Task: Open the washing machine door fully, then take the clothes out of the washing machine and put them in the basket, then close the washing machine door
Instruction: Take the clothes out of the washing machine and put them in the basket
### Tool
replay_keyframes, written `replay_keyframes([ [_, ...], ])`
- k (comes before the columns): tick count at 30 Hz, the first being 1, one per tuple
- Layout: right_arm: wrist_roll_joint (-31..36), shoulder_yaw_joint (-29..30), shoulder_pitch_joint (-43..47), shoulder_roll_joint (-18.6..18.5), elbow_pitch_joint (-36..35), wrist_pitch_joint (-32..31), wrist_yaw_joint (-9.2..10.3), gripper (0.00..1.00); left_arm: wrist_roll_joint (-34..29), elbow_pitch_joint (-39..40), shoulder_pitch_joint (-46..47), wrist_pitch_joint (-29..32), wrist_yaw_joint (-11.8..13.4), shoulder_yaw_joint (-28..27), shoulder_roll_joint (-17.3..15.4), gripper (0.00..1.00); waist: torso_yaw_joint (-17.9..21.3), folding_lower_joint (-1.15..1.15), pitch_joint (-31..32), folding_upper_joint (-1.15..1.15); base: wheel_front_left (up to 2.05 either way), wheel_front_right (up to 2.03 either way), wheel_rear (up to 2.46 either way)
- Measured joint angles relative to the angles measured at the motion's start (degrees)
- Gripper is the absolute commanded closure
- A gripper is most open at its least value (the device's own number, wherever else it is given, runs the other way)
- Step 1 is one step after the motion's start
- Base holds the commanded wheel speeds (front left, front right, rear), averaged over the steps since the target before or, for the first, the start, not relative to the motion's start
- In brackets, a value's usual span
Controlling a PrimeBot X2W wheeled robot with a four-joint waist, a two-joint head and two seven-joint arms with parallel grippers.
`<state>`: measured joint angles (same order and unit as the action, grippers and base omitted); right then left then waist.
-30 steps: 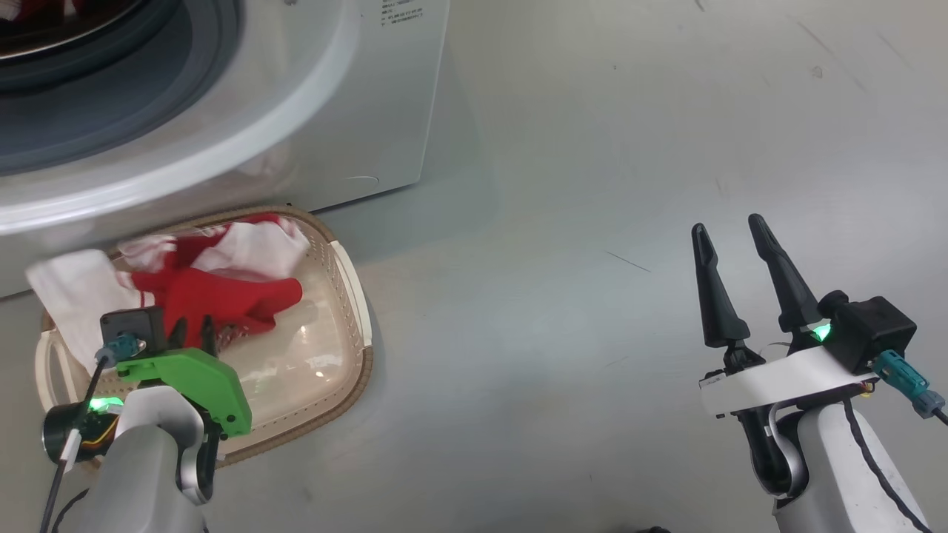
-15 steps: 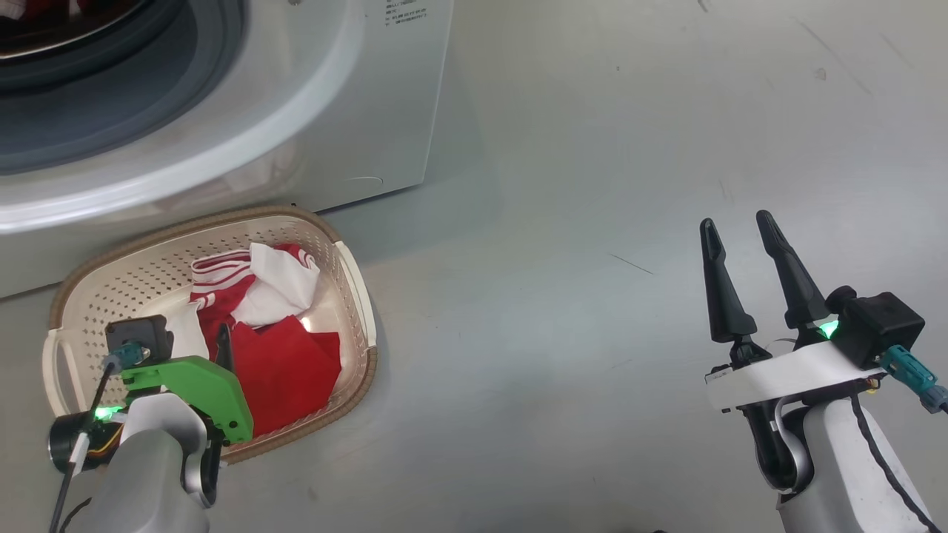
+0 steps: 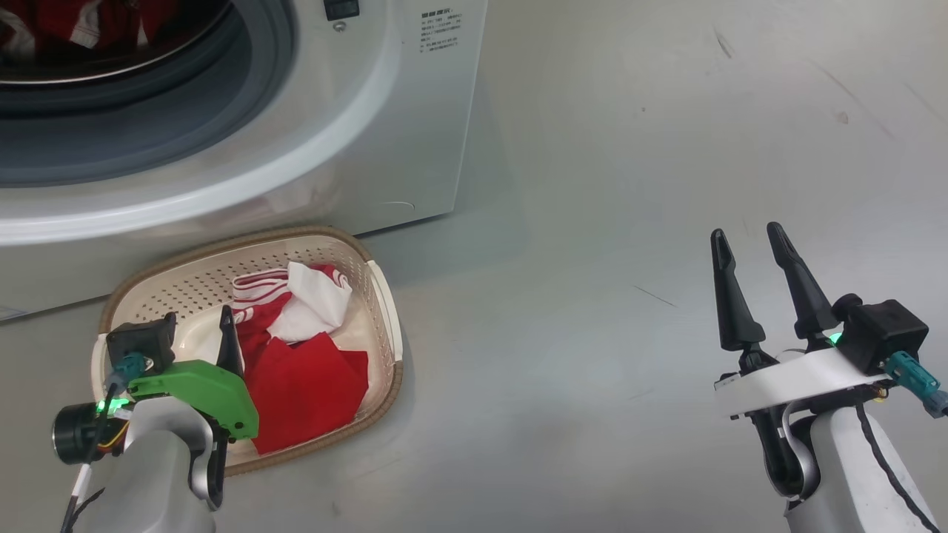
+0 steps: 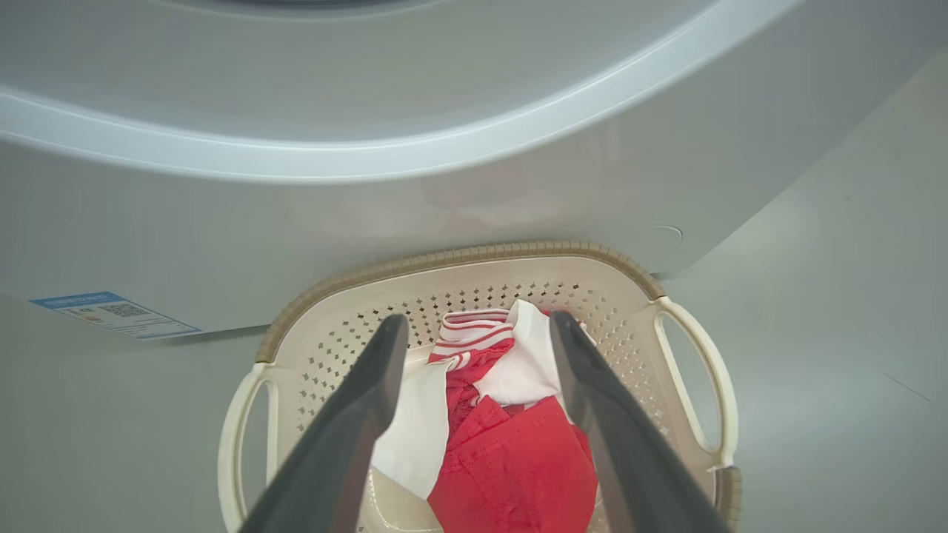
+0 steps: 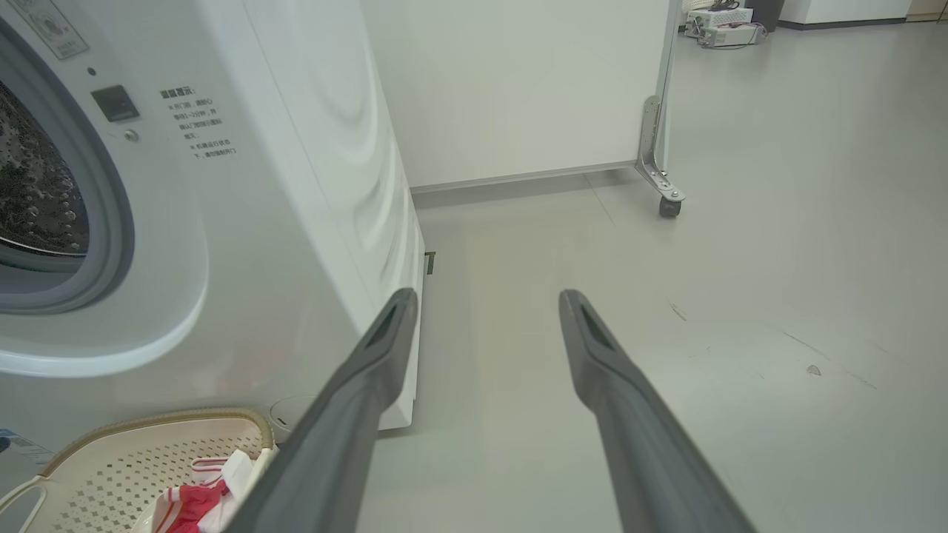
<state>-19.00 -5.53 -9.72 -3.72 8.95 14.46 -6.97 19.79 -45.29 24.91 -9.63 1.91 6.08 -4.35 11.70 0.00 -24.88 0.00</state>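
Since a second ago the left gripper [image 4: 478, 326] has released the clothes [image 3: 307, 370]; they have dropped from its fingers and the basket rim into the basket [image 3: 185, 285]. Its jaws now stand wide apart above the heap and hold nothing. The basket sits on the floor [image 3: 629, 222] just in front of the washing machine [image 3: 415, 133], below the drum [image 5: 37, 192], where more red fabric [image 3: 55, 15] shows. The right gripper [image 3: 746, 237], spread and empty, hovers over the floor well to the right.

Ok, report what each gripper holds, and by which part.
Nothing. The left gripper is open above the clothes in the basket; the right gripper is open.
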Motion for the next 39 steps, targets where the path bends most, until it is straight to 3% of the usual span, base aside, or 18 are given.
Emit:
replay_keyframes([
  [6,1.03,0.42,1.38,-0.52,0.66,0.0,-0.01,0.0,-0.78,2.13,-0.09,-3.6,-0.69,1.04,0.36,0.0,-1.64,0.0,2.55,0.0,0.0,0.0,0.0],
  [17,2.02,1.47,4.55,-1.59,1.38,0.0,0.04,0.0,-3.74,10.42,-1.91,-4.64,-0.4,2.76,1.0,0.0,-5.5,0.0,8.68,0.0,0.0,0.0,0.0],
  [20,2.89,1.58,7.2,-1.85,1.65,0.0,0.63,0.0,-4.47,16.42,-6.81,-4.65,0.34,3.04,1.0,0.0,-7.57,0.0,13.25,0.0,0.0,0.0,0.0],
  [39,3.6,1.02,12.74,-1.8,1.23,-0.08,2.12,0.0,-5.35,26.91,-18.62,-4.8,1.93,3.16,0.93,0.0,-10.01,0.0,20.93,0.0,0.0,0.0,0.0],
])
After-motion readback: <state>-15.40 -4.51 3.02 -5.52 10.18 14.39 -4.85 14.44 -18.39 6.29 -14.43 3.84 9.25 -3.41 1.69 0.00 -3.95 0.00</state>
